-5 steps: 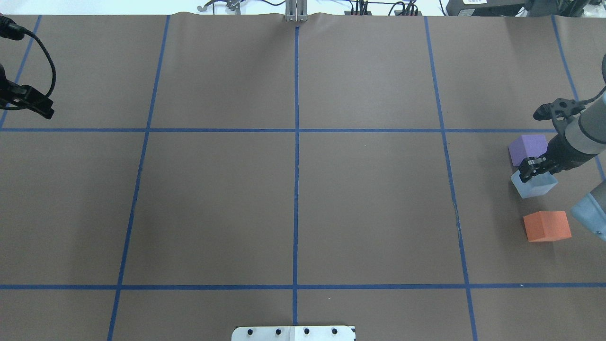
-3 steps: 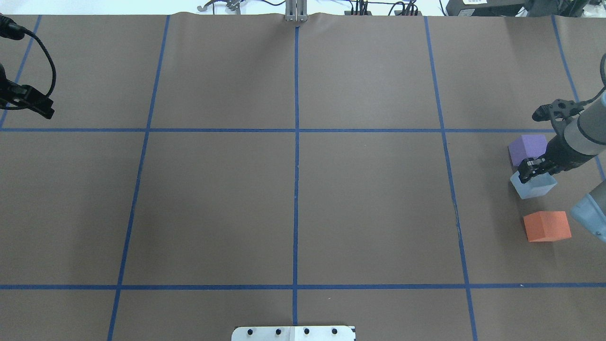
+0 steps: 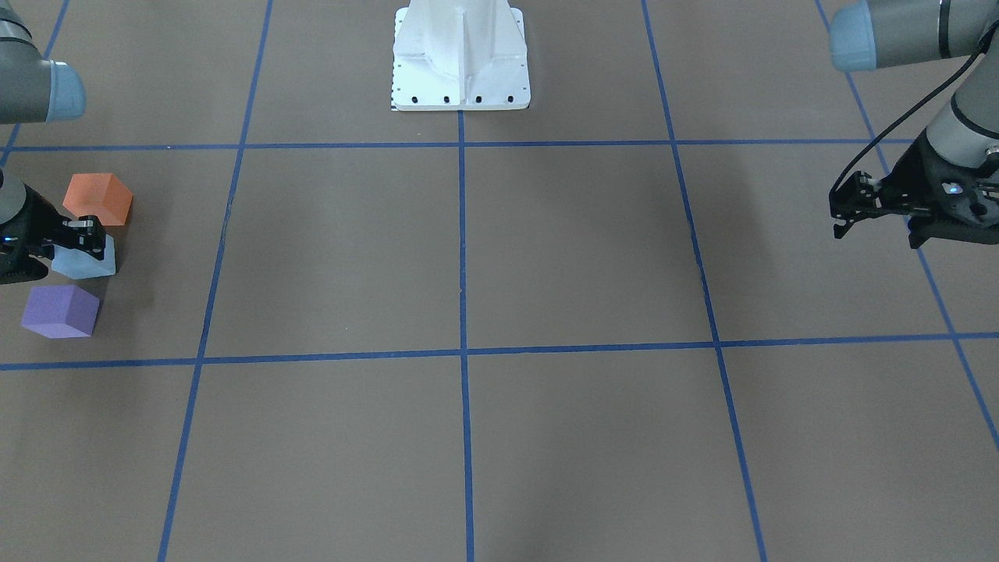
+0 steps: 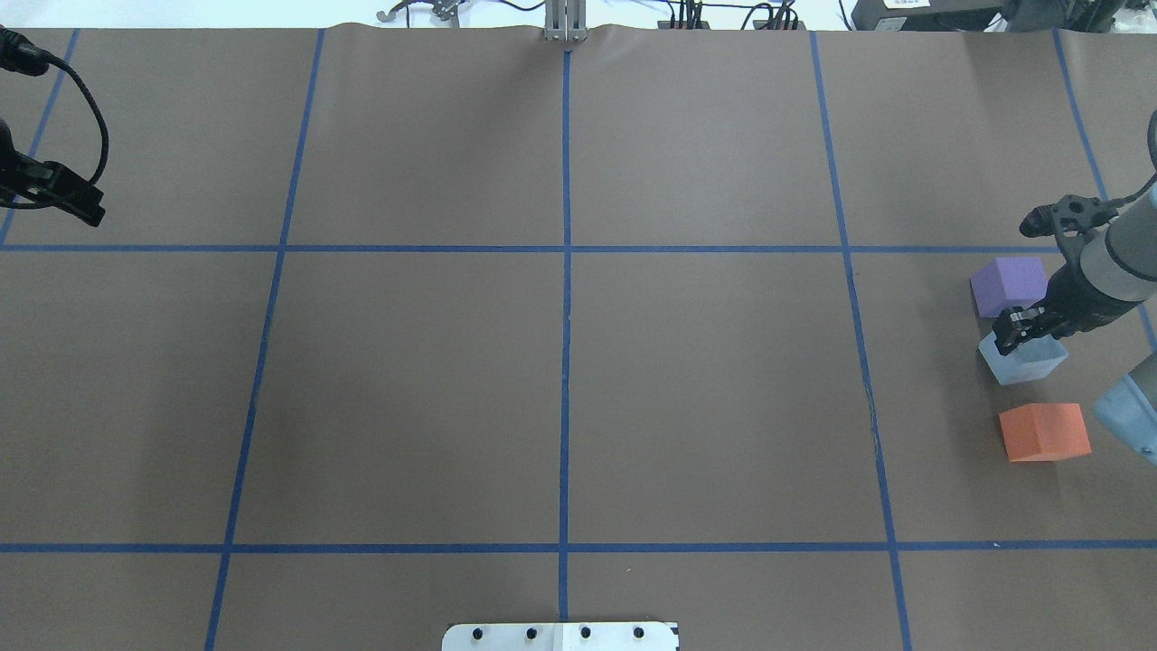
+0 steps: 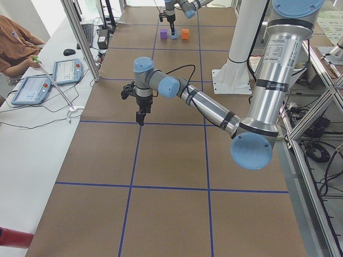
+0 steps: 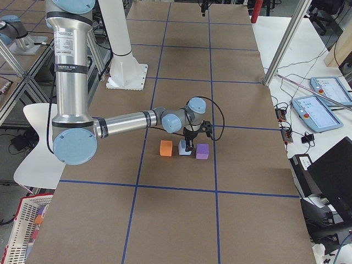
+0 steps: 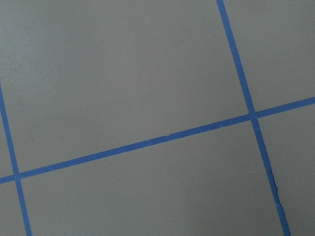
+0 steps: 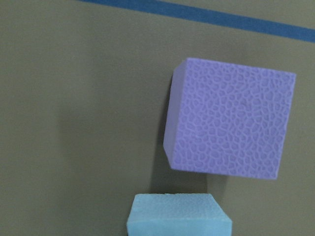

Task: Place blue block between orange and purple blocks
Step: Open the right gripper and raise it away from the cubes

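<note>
- The right gripper (image 4: 1012, 333) is closed on the top of the blue block (image 4: 1029, 363) and holds it.
- The blue block is in the gap between the purple block (image 4: 1008, 282) and the orange block (image 4: 1044, 432), closer to the purple one.
- It sits very low, on the table (image 4: 560, 389) or just above it; I cannot tell which.
- This looks like the putting-down step, so the job seems nearly done.
- Next, I think the block must rest flat. Then the fingers should open and lift straight up without bumping it.
- The left gripper (image 3: 847, 212) hangs far away on the other side. I cannot tell if it is open or closed.
</note>
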`<state>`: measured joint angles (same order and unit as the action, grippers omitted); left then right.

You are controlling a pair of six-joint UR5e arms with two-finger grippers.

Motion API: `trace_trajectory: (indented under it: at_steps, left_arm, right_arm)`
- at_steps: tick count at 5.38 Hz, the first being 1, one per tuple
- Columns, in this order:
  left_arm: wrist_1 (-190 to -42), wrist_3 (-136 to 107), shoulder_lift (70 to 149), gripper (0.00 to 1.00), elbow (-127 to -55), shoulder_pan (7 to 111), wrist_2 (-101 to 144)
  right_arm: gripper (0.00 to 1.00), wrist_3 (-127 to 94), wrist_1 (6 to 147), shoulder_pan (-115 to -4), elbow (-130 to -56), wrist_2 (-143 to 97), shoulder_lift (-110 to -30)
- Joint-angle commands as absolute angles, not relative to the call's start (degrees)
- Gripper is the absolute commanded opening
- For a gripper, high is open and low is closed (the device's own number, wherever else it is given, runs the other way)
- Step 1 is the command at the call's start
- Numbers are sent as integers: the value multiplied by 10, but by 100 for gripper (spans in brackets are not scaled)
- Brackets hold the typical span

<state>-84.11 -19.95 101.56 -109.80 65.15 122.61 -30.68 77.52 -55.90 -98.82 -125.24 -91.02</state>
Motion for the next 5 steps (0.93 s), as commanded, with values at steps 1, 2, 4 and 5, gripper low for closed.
trace_trajectory:
  at_steps: [1, 2, 4, 5]
  left_arm:
    - [-841, -200, 1017, 100, -1098, 651, 1226]
    - [-841, -200, 1018, 100, -1099, 651, 1226]
    - [-840, -196, 1016, 100, -1100, 658, 1226]
    - [-834, -126, 1013, 100, -1099, 690, 1229]
  right_arm:
    - [100, -306, 775, -560, -990, -1252, -911]
    - [100, -306, 776, -562, -995, -1254, -905]
    - [100, -306, 781, -616, -1046, -1254, -913]
    - [100, -301, 780, -665, -1049, -1259, -910]
